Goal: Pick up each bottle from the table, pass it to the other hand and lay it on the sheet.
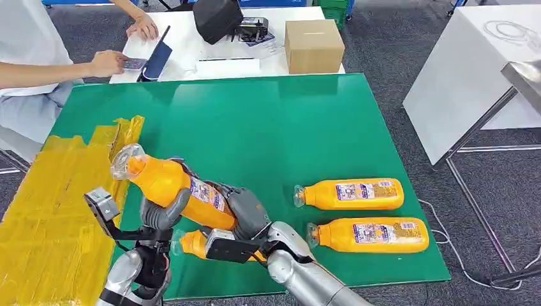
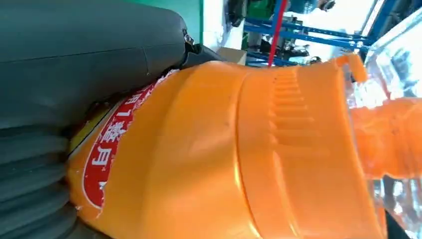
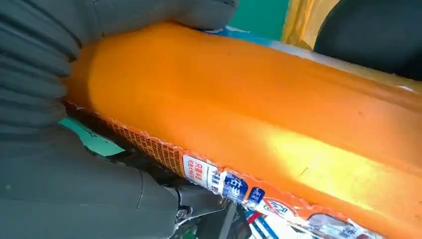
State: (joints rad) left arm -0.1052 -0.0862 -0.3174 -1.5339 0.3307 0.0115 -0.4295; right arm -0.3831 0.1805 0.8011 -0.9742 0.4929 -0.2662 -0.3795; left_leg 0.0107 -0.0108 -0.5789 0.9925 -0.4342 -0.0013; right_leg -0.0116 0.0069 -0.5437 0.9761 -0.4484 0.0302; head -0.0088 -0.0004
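The left hand grips one orange bottle above the green counter, beside the yellow sheet. Two more bottles lie on the counter to the right, and another lies under the hands.

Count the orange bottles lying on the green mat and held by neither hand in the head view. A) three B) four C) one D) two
A: two bottles lie side by side at the mat's right, and a third bottle lies under the raised bottle that the left hand grips.
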